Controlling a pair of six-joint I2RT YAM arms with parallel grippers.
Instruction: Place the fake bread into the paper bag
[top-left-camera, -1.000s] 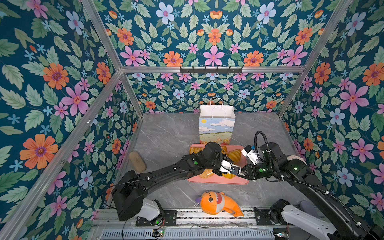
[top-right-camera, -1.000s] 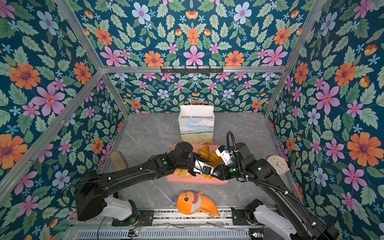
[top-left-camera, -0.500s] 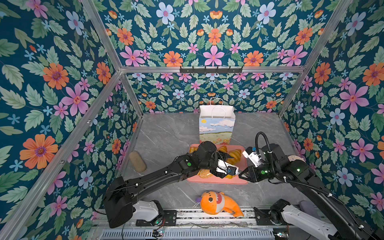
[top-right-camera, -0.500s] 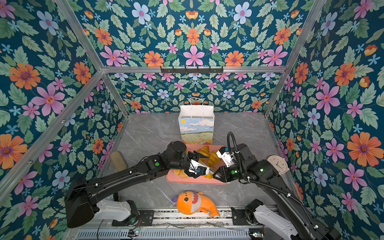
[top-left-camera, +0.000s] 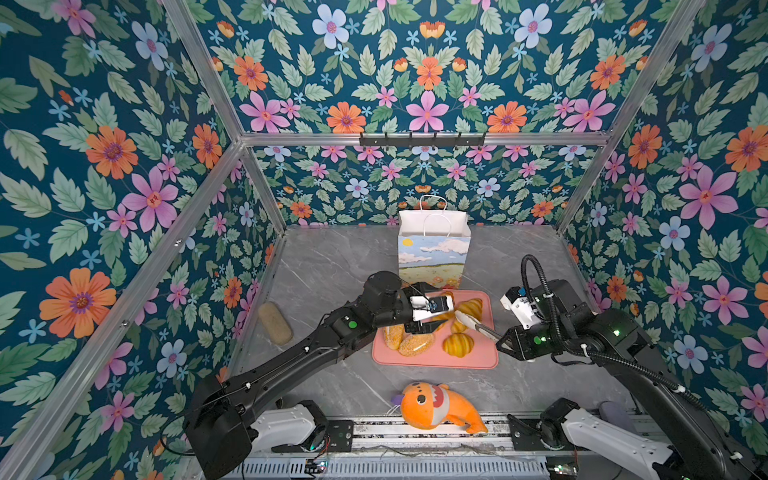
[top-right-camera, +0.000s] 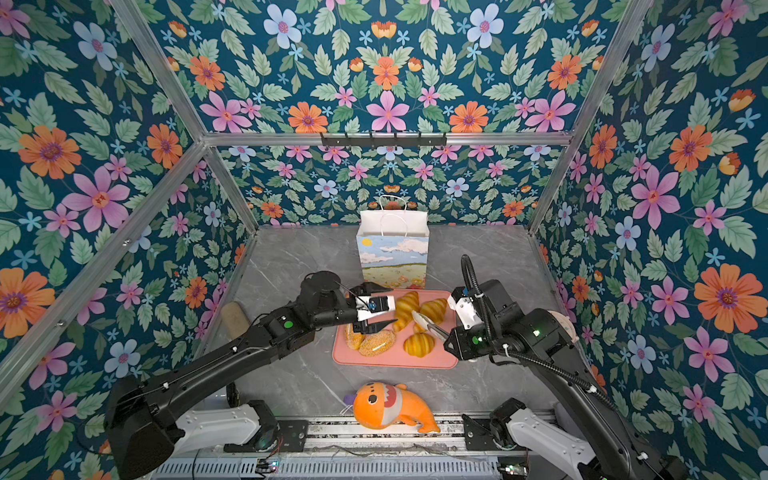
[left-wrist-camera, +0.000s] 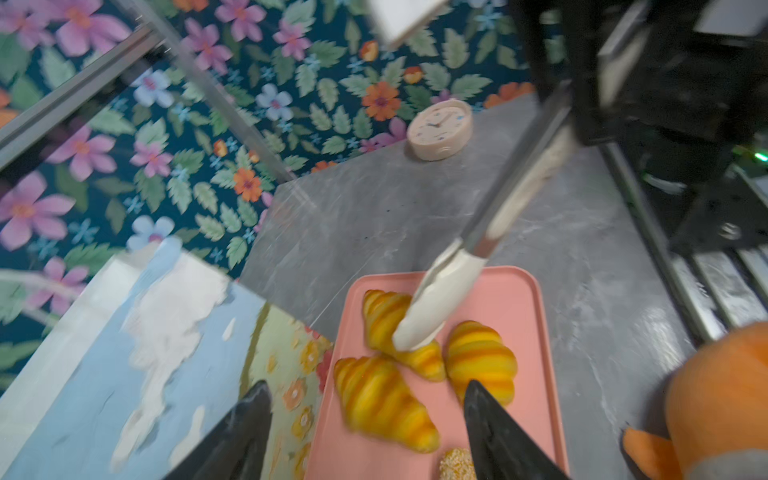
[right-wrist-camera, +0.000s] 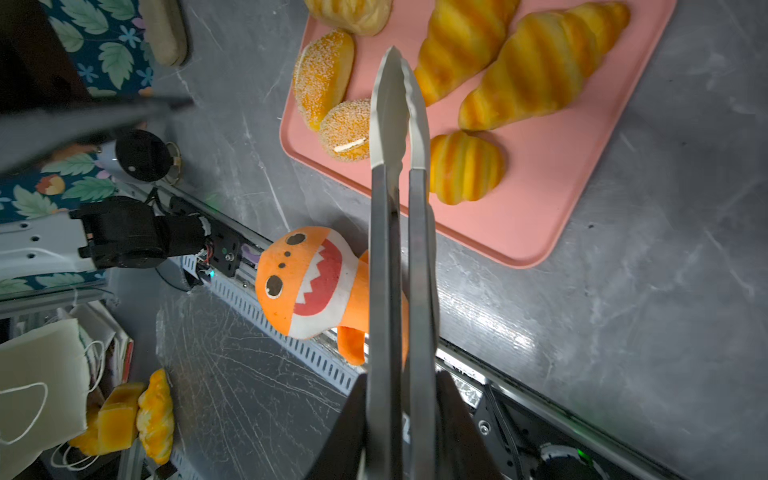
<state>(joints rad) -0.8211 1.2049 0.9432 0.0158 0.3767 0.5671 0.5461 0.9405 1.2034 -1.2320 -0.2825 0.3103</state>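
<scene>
Fake bread (top-left-camera: 457, 345) partly hidden under left gripper (left-wrist-camera: 365, 388), jaws apart; right gripper (right-wrist-camera: 401, 382) clamped on tongs (right-wrist-camera: 386, 124).

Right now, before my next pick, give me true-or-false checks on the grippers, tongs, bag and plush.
1. The right gripper is shut on the metal tongs. True.
2. The tongs' tips are spread wide. False: they are nearly together, with nothing between them.
3. The left gripper is open and empty. True.
4. The paper bag lies flat. False: it stands upright behind the pink tray.
5. The plush fish is on the tray. False: it lies off the tray.
</scene>
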